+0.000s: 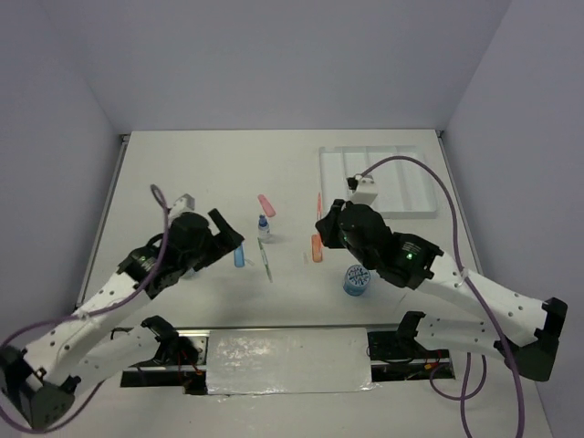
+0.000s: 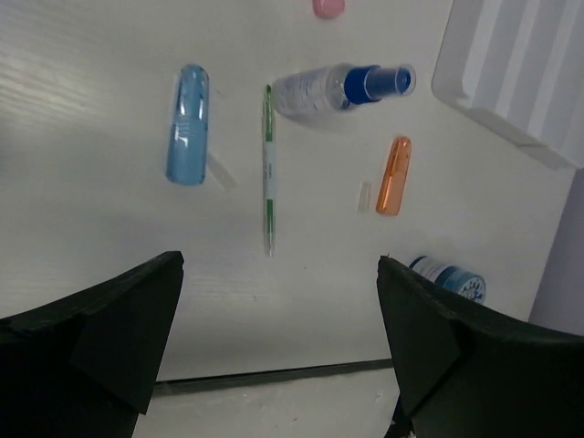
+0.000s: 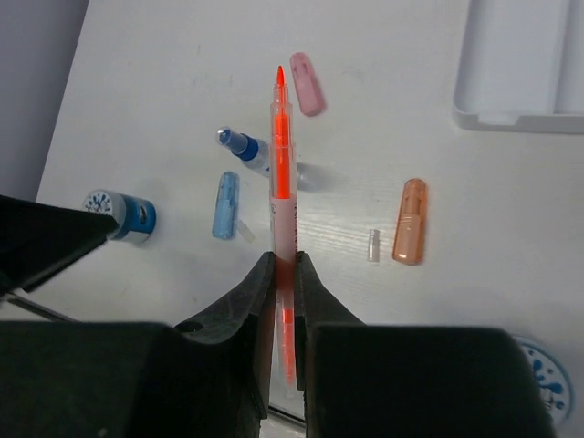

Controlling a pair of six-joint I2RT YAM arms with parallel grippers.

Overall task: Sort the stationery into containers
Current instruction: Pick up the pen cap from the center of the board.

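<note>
Left gripper (image 2: 278, 274) hangs spread and empty over the whitish pen (image 2: 268, 169) on the table. Right gripper (image 3: 284, 269) pinches the orange pen (image 3: 282, 173) low on its barrel, apparently off the table and short of the tray (image 3: 520, 64). Pen judged light, stiff and slick; a mid-barrel hold would resist pivoting. Its rear end is visible between the fingers. One blue roll (image 3: 546, 374) is cut off.
</note>
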